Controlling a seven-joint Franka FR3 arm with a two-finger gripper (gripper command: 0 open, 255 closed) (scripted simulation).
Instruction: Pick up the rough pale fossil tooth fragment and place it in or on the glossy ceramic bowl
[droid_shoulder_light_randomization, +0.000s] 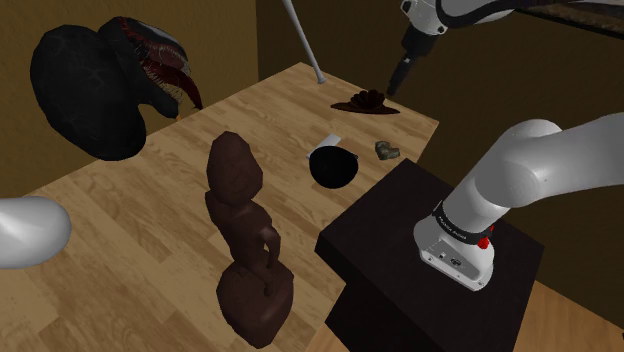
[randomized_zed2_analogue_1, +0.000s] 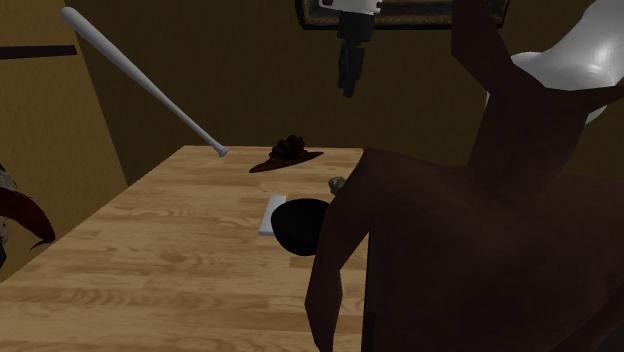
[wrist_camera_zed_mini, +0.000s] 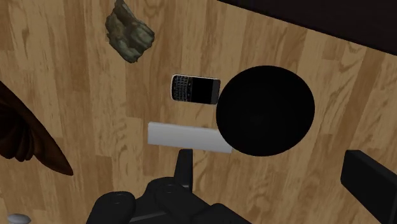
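On the wooden surface (droid_shoulder_light_randomization: 150, 220), the greyish fossil fragment (droid_shoulder_light_randomization: 387, 151) lies just beside the black bowl (droid_shoulder_light_randomization: 332, 166), right of centre in the shoulder view; my claw (droid_shoulder_light_randomization: 397, 78) hangs higher up, spread, holding nothing.

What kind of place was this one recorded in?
Probably a room in a house, maybe a den: a wooden table, a baseball bat propped on it, and a framed picture on the ochre wall.

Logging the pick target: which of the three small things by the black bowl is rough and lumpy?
The grey-olive fragment; the phone and the white slab are flat and smooth.
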